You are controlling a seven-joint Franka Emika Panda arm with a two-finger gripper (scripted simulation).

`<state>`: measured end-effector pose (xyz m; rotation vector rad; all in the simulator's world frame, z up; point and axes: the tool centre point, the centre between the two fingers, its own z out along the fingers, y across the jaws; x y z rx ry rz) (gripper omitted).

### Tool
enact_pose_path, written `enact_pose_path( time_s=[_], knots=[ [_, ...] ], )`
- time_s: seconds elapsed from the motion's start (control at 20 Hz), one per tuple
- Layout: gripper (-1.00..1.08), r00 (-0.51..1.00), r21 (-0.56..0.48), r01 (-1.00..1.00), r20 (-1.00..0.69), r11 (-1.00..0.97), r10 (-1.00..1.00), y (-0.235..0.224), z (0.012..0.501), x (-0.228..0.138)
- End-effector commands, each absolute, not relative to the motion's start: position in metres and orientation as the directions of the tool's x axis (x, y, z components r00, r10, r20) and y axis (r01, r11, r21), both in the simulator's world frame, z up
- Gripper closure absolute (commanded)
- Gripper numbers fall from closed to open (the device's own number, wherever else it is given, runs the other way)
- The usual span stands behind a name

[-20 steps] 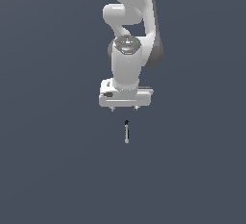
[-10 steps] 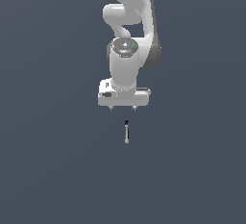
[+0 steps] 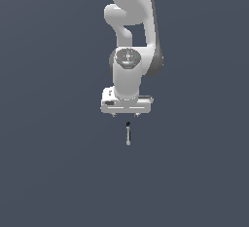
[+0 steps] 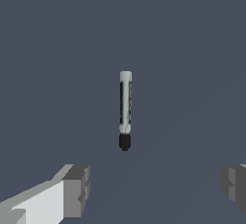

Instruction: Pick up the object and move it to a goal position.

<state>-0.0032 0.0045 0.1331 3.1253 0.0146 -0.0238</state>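
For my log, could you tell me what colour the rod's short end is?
Black, on a light grey rod; clearest in the wrist view.

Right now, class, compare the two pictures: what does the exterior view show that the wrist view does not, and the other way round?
Only the exterior view shows the white arm and gripper hanging above the rod, clear of it. Only the wrist view shows the grey fingers wide apart with nothing between them. Both show the thin rod with its black end, on a plain dark ground.
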Motion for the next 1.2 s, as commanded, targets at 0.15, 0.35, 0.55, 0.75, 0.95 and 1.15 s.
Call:
enact_pose_path(
  time_s=[0.15, 0.35, 0.55, 0.75, 0.95, 1.15],
  knots=[
    [-0.92, 1.0, 0.01, 0.004, -0.009, -1.0, 0.004, 0.011, 0.101, 0.011],
    [-0.92, 1.0, 0.005, 0.0, -0.004, -1.0, 0.0, 0.015, 0.08, 0.019],
    [-0.92, 1.0, 0.002, -0.003, -0.001, -1.0, -0.003, 0.018, 0.066, 0.023],
    [-0.92, 1.0, 0.0, -0.005, 0.0, -1.0, -0.005, 0.019, 0.06, 0.025],
    [-0.92, 1.0, 0.0, -0.004, -0.001, -1.0, -0.004, 0.019, 0.059, 0.024],
    [-0.92, 1.0, 0.0, -0.004, -0.001, -1.0, -0.004, 0.019, 0.048, 0.024]
  ],
)
